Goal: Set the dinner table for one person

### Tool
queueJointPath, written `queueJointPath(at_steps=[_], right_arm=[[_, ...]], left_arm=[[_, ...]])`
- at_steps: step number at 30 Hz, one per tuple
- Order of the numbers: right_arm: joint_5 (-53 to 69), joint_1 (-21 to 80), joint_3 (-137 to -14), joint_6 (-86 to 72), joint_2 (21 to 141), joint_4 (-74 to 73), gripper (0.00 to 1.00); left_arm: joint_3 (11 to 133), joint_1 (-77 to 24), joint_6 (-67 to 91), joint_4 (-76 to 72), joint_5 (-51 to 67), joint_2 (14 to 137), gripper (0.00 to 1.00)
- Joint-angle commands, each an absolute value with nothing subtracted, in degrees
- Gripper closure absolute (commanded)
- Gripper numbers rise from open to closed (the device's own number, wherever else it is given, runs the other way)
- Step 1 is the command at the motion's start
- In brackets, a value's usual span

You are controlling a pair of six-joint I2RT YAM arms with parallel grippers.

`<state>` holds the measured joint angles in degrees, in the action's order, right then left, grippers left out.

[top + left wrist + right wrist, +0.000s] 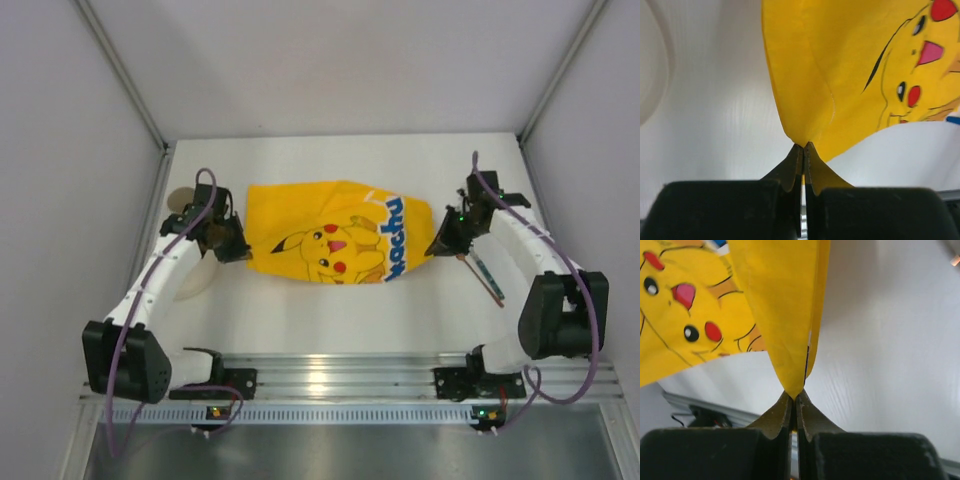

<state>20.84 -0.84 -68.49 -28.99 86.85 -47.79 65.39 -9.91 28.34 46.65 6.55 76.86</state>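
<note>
The left gripper (803, 146) and right gripper (794, 396) are pinching opposite ends of a yellow Pikachu-printed cloth mat (330, 240) over the white bench (330, 305).

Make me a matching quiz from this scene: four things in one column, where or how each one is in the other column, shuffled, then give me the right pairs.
Column one:
1. left claw
2. right claw
3. yellow mat
4. thin stick-like utensil

Column two:
A. lies on the table beneath the right arm
B. shut on the mat's left edge
C. held at both ends, mid-table
D. shut on the mat's right edge

Pairs: 1-B, 2-D, 3-C, 4-A
</note>
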Motion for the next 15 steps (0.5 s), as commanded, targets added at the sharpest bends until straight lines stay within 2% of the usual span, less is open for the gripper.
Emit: queueJointPath(at_steps=[1,5,11,12,13,14,15], right_arm=[[20.48,4.56,-62.33,-27.60,76.48,-49.74,1.00],[19.16,4.75,-53.62,-25.67,71.11,-51.15,1.00],[13.73,4.66,-47.64,-22.68,72.07,-52.38,1.00],[13.54,4.66,-47.38,-22.41,72.42,-52.38,0.91],[13.54,4.66,-47.46,-22.41,72.68,-52.47,0.75],[13.97,4.66,-47.72,-22.59,72.95,-52.64,0.38],[13.89,4.66,-48.07,-22.85,72.78,-52.91,0.20]], left_arm=[[57.32,-9.67,31.02,48.60,5.45,68.31,1.00],[49.06,-9.67,33.48,47.72,5.80,64.16,1.00],[50.18,-9.76,36.29,48.95,6.68,68.11,1.00],[50.45,-9.76,36.47,49.22,6.77,69.16,0.89],[50.62,-9.67,36.82,49.57,6.59,69.34,0.75],[51.15,-9.75,37.17,50.27,6.24,69.17,0.45],[51.41,-9.76,37.09,50.53,5.98,68.73,0.32]])
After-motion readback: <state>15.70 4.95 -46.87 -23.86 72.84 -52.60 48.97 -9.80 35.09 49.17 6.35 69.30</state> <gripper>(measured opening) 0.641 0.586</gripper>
